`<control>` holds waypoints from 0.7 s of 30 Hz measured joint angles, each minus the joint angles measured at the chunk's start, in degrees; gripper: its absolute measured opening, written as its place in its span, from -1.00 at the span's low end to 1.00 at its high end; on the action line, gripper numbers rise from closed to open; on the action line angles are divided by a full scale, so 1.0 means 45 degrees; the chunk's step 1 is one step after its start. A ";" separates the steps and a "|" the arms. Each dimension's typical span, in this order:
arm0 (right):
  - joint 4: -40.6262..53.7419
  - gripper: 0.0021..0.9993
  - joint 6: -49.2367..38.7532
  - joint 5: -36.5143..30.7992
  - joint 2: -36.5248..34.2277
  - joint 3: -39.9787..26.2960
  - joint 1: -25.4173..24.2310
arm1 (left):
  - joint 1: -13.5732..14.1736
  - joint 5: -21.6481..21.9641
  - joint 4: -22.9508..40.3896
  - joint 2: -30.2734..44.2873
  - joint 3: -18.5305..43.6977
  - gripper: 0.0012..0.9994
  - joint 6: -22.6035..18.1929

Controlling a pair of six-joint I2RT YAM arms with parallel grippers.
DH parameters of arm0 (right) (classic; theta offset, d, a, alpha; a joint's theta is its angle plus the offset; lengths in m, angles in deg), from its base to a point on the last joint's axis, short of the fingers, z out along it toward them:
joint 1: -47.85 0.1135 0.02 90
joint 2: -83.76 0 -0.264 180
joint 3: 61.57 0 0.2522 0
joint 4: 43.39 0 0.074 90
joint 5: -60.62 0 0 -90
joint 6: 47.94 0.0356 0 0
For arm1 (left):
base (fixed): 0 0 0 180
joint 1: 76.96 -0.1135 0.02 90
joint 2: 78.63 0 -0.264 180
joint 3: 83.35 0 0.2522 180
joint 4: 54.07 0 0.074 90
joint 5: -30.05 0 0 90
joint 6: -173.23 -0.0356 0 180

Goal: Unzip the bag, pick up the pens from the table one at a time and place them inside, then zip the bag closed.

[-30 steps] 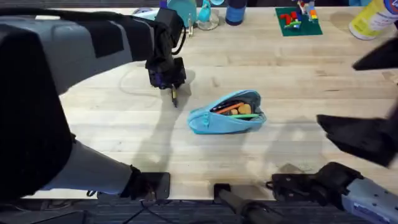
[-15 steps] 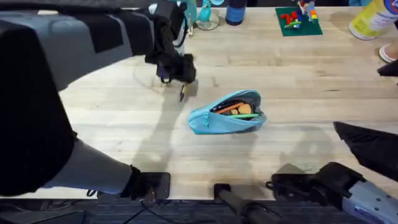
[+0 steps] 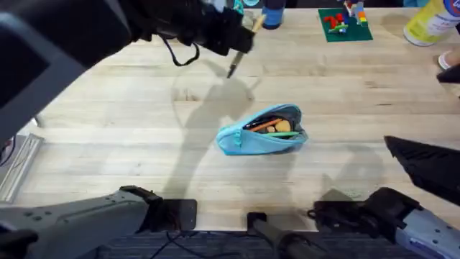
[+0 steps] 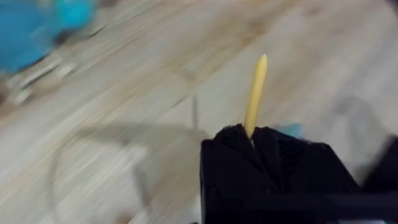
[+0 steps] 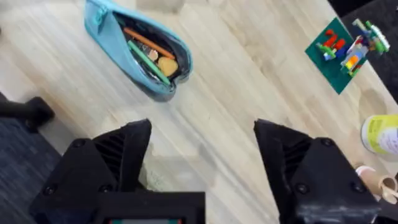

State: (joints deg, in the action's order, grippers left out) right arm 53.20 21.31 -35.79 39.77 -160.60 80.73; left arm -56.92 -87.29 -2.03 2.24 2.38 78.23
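Observation:
The light-blue bag (image 3: 262,133) lies unzipped at the middle of the table (image 3: 129,137). Inside the bag (image 5: 106,28) lie a green pen (image 5: 147,60), an orange stick and a tan round piece. My left gripper (image 3: 231,42) hangs above the table behind and left of the bag. It is shut on the yellow-tan pen (image 3: 254,23), whose dark tip (image 3: 231,70) points down. In the left wrist view the pen (image 4: 255,90) sticks out from between the fingers of the left gripper (image 4: 252,134). My right gripper (image 5: 202,162) stands open, high over the table's front right, with nothing in it.
A green plate with toy bricks (image 3: 343,21) sits at the back, a yellow-labelled bottle (image 3: 430,21) at the back right. A dark blue bottle (image 3: 273,13) and a teal object (image 3: 215,11) stand behind my left gripper.
My left gripper has risen with the yellow-tan pen and moved toward the back and to the right. The bag has not moved. The right arm shifted a little.

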 joint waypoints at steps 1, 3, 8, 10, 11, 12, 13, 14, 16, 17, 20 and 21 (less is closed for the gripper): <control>-0.0099 1.00 0.0000 0.0000 0.0000 0.0000 0.0000 | 0.0115 -0.0559 0.0006 -0.0137 0.0000 -0.92 -0.0226; -0.0243 1.00 0.0000 0.0000 0.0000 0.0000 0.0000 | 0.0330 -0.1465 0.0011 -0.0201 0.0000 -0.92 -0.0513; -0.0357 1.00 0.0000 0.0000 0.0000 0.0000 0.0000 | 0.0959 -0.3366 0.0040 -0.0113 0.0000 -0.92 -0.1414; -0.0357 1.00 0.0000 0.0000 0.0001 0.0000 -0.0001 | 0.1253 -0.3978 0.0035 -0.0113 0.0000 -0.92 -0.1940; -0.0357 1.00 0.0000 0.0000 0.0000 0.0000 0.0000 | 0.1394 -0.4205 0.0040 -0.0113 0.0000 -0.92 -0.2179; -0.0357 1.00 0.0000 0.0000 0.0000 0.0000 -0.0002 | 0.1563 -0.4448 0.0050 -0.0110 0.0000 -0.92 -0.2436; -0.0357 1.00 0.0000 0.0000 0.0001 0.0000 0.0000 | 0.1729 -0.4660 0.0055 -0.0112 0.0000 -0.92 -0.2694; -0.0357 1.00 0.0000 0.0000 0.0000 0.0000 0.0000 | 0.1925 -0.4844 0.0065 -0.0113 0.0000 -0.92 -0.2971; -0.0357 1.00 0.0000 0.0000 0.0000 0.0000 0.0000 | 0.2271 -0.5093 0.0143 -0.0113 0.0000 -0.92 -0.3521; -0.0357 1.00 0.0000 0.0000 0.0000 0.0000 0.0000 | 0.2444 -0.5188 0.0266 -0.0113 0.0000 -0.92 -0.3835; -0.0357 1.00 0.0000 0.0000 0.0005 0.0000 0.0000 | 0.2888 -0.5313 0.0715 -0.0113 0.0000 -0.92 -0.4777; -0.0357 1.00 0.0000 0.0000 0.0000 0.0000 0.0000 | 0.3032 -0.5294 0.0838 -0.0113 0.0000 -0.92 -0.5025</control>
State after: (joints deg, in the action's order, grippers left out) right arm 51.60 21.31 -35.79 39.77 -160.60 80.73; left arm -43.28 -111.11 1.74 1.73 2.38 55.62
